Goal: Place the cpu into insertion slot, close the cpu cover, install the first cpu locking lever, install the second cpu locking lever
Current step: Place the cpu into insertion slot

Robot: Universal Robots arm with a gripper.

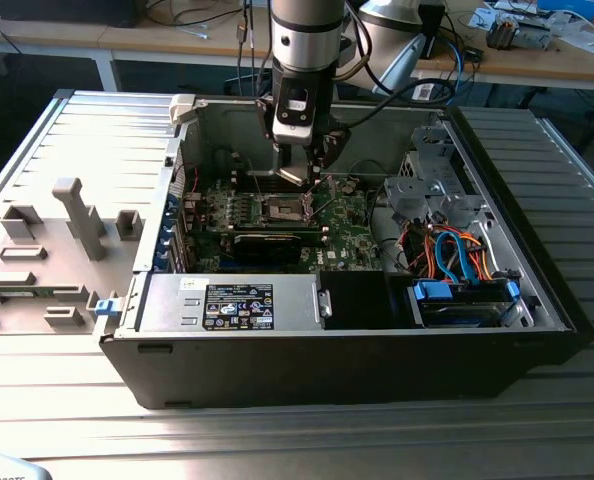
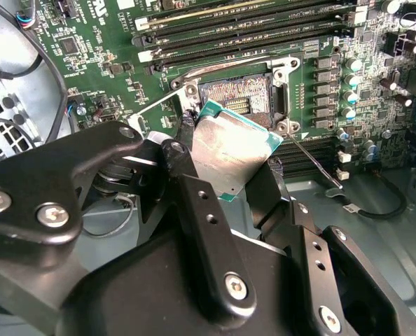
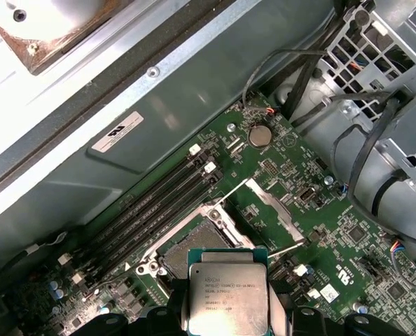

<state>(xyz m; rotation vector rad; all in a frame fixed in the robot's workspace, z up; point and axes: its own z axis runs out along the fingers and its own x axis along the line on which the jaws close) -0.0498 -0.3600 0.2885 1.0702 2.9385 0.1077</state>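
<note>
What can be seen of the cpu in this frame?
The cpu is a small flat square chip with a dull silver metal top bearing print and a thin green rim. The claw grips it by two opposite edges. It hangs tilted just over the open socket on the green board, not seated; whether a corner touches the socket cannot be told.

The cpu (image 2: 229,150) sits in the pincer (image 2: 225,166) — just above the insertion slot (image 2: 239,98), inside the case (image 1: 277,372).

The exterior view overlooks the whole case (image 1: 277,370) from afar; both wrist views look closely at its slot (image 1: 285,208) (image 2: 237,98) (image 3: 183,252), toward 6 o'clock in the first and 12 o'clock in the second.
</note>
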